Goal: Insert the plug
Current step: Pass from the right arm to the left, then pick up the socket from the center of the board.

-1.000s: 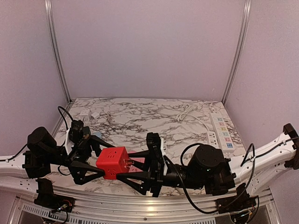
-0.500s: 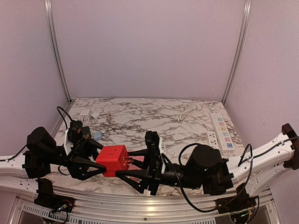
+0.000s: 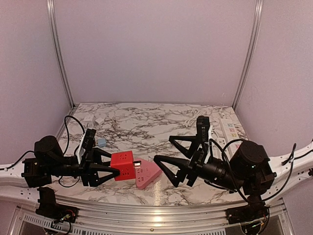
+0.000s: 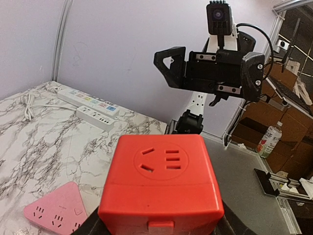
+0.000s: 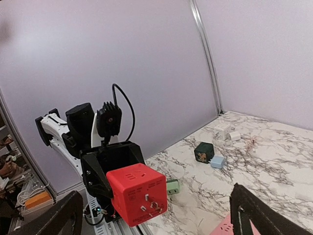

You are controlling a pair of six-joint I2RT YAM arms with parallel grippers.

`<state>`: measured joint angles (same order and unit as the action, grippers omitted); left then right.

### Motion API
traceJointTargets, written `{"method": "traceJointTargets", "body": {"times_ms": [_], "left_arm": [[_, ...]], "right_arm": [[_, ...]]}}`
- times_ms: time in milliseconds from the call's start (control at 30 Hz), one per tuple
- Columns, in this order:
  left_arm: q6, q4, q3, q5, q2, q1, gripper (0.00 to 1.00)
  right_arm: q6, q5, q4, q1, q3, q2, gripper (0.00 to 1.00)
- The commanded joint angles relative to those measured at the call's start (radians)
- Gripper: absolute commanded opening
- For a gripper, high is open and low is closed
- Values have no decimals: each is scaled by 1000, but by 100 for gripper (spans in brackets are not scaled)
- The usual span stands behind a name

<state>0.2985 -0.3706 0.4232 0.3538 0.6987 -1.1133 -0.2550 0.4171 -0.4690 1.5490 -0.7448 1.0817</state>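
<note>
The plug is a red cube (image 3: pixel 122 165) with metal prongs (image 5: pixel 152 203) on the face turned toward my right arm. My left gripper (image 3: pixel 116 166) is shut on it and holds it well above the table; the cube (image 4: pixel 161 181) fills the left wrist view. A pink triangular socket block (image 3: pixel 146 173) lies flat beside and below the cube, also in the left wrist view (image 4: pixel 56 213). My right gripper (image 3: pixel 163 149) stands open to the right of the cube, apart from it, with nothing between its fingers (image 5: pixel 259 210).
Two white power strips (image 3: pixel 230 134) with a coiled white cord (image 3: pixel 195 117) lie at the back right. Small adapters sit at the back left: a green one (image 5: pixel 172 186), a dark green cube (image 5: pixel 204 152), a light blue one (image 5: pixel 217 161) and white ones (image 5: pixel 222 129).
My left gripper closed on the red cube. My right gripper then let go of it, opened wide and drew back to the right. The cube now sits lower, but still well above the table.
</note>
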Motion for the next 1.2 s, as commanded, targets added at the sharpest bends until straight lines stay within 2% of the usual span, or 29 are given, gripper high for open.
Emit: {"method": "traceJointTargets", "body": {"times_ms": [0, 133, 300, 367, 500, 600, 700, 867, 967, 1167], "left_arm": [[-64, 140, 53, -142, 5, -2, 2], [-70, 290, 131, -286, 78, -2, 1], [-4, 309, 110, -394, 111, -2, 0], [24, 304, 92, -417, 99, -2, 0], [80, 322, 69, -473, 58, -2, 0], [103, 366, 68, -528, 20, -2, 0], [107, 410, 64, -543, -6, -2, 0], [104, 428, 52, -529, 0, -2, 0], [118, 426, 35, -534, 15, -2, 0], [144, 384, -10, -526, 13, -2, 0]], "right_arm": [[-97, 225, 194, -3, 41, -56, 98], [-224, 366, 353, -3, 20, -31, 99], [-337, 417, 521, -3, -57, 127, 98], [-392, 411, 596, -6, -105, 228, 99], [-449, 342, 570, -15, -149, 363, 98], [-608, 256, 570, -60, -151, 428, 99], [-761, 129, 491, -123, -88, 463, 98], [-899, 13, 148, -198, 79, 480, 92], [-941, -4, 52, -228, 130, 492, 91], [-950, -39, -33, -272, 147, 525, 88]]}}
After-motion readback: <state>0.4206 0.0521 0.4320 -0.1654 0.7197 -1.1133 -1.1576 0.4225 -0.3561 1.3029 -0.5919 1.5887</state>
